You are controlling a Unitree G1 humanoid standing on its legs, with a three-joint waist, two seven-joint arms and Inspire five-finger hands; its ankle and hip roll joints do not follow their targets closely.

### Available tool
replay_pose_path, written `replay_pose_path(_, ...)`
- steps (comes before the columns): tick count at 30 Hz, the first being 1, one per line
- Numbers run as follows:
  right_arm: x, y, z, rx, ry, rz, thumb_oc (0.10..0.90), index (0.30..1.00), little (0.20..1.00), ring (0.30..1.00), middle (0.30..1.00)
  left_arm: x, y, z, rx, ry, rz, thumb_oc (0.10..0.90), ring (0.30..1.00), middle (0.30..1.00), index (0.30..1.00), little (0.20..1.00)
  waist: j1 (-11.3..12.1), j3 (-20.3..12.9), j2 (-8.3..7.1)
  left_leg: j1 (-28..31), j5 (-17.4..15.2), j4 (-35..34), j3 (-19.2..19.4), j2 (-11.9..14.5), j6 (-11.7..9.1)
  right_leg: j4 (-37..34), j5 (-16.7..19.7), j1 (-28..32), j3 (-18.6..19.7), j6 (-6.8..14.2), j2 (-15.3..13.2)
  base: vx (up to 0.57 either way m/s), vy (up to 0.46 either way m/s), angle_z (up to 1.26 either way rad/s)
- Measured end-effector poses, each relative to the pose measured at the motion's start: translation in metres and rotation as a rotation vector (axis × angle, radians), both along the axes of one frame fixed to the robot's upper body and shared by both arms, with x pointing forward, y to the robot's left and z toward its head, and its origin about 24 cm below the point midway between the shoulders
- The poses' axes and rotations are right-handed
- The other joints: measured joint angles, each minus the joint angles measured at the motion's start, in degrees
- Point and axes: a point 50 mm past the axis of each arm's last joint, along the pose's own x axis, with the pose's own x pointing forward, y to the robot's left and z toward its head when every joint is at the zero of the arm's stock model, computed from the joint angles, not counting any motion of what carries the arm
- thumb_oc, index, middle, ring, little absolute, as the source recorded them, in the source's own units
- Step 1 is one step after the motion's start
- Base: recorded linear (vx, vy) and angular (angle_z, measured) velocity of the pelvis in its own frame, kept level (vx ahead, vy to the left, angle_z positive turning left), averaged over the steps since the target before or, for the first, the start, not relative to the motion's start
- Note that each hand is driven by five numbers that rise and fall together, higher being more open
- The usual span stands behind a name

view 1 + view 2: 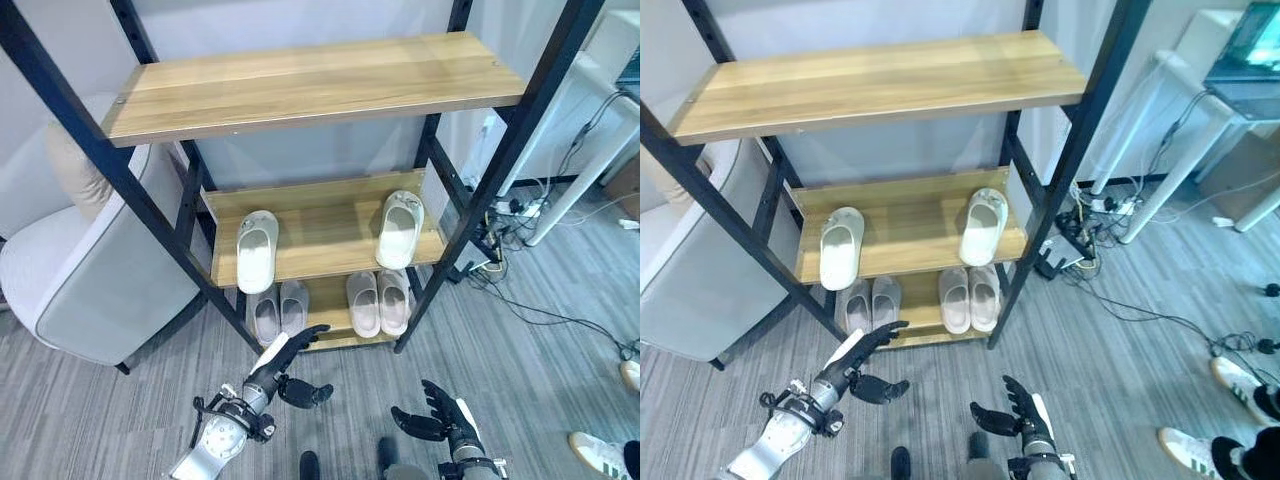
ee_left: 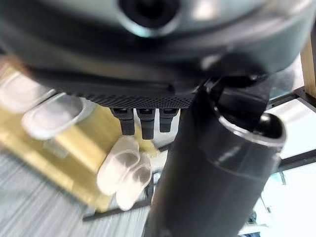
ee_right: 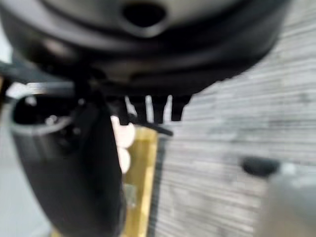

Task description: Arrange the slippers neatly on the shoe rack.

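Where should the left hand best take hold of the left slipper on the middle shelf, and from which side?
Probably at the heel end of the left slipper, coming from the front. It lies flat and lengthwise on the middle shelf, and its near end overhangs the front edge, so fingers could pinch there above and below. The open left hand is low, in front of the rack.

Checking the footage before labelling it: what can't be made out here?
- Bottom shelf: its back, hidden under the middle shelf.
- Pink slippers: blurred in the left wrist view, detail lost.
- Right hand: fingers cut short by the hand's bulk in its wrist view.
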Motion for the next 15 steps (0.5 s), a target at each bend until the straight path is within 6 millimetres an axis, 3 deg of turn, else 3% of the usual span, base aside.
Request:
replay_pose_path(1, -0.011, 0.002, -0.005, 0.007, 0.035, -0.005, 0.8, 0.9, 0.9, 0.9, 0.9, 0.002, 0.003, 0.002, 0.033, -0.02, -0.006, 0.8, 0.9, 0.9, 0.9, 0.9, 0.1, 0.1, -1.81, 2.1, -0.4, -1.0, -0.6, -0.7, -1.6, -1.4, 4.4, 1.5, 0.3, 0.0, -1.5, 0.09, -0.142, 0.55)
replay_pose_path(3, -0.018, -0.006, -0.012, -0.022, 0.088, -0.007, 0.8, 0.9, 0.9, 0.9, 0.9, 0.001, -0.002, 0.001, 0.032, -0.025, -0.002, 0.8, 0.9, 0.9, 0.9, 0.9, 0.7, -0.6, -0.4, 2.7, -0.9, -1.3, -0.4, 1.2, -2.8, -3.8, 4.3, 3.8, -0.8, -1.1, 0.8, 0.08, -0.145, 0.19)
replay_pose_path(4, -0.017, -0.012, -0.01, -0.048, 0.093, 0.003, 0.8, 0.9, 0.9, 0.9, 0.9, 0.002, -0.007, 0.004, 0.031, -0.047, -0.013, 0.8, 0.9, 0.9, 0.9, 0.9, 1.4, -1.2, 1.04, 2.6, -1.0, -1.3, -0.2, 3.4, -3.8, -4.2, 4.4, 4.0, -1.3, -1.8, 2.5, 0.12, -0.145, 0.1)
replay_pose_path(6, -0.017, -0.02, -0.008, -0.085, 0.098, 0.03, 0.8, 0.9, 0.9, 0.9, 0.9, 0.006, -0.01, 0.012, 0.017, -0.092, -0.01, 0.8, 0.9, 0.9, 0.9, 0.9, 1.2, -1.7, 1.81, 2.7, -0.8, -1.3, -0.2, 4.8, -4.7, -4.2, 4.0, 4.5, -2.5, -2.5, 4.0, 0.09, -0.116, 0.14)
replay_pose_path(11, -0.015, -0.03, -0.005, -0.125, 0.094, 0.038, 0.8, 0.9, 0.9, 0.9, 0.9, 0.019, -0.009, 0.037, -0.013, -0.228, 0.049, 0.8, 0.9, 0.9, 0.9, 0.9, 1.4, -2.0, 1.08, 2.4, -1.3, -1.3, -0.7, 6.9, -6.7, -4.6, 2.6, 5.4, -4.5, -3.5, 6.1, 0.03, -0.076, 0.16)
replay_pose_path(15, -0.024, -0.025, -0.012, -0.099, 0.135, 0.025, 0.8, 0.9, 0.9, 0.9, 0.9, 0.022, 0.0, 0.042, -0.011, -0.262, 0.117, 0.8, 0.9, 0.9, 0.9, 0.9, 1.6, -2.7, 0.24, 1.7, -1.0, -1.3, -2.7, 6.5, -7.2, -4.5, 2.5, 5.5, -6.4, -3.6, 5.6, 0.04, -0.033, 0.26)
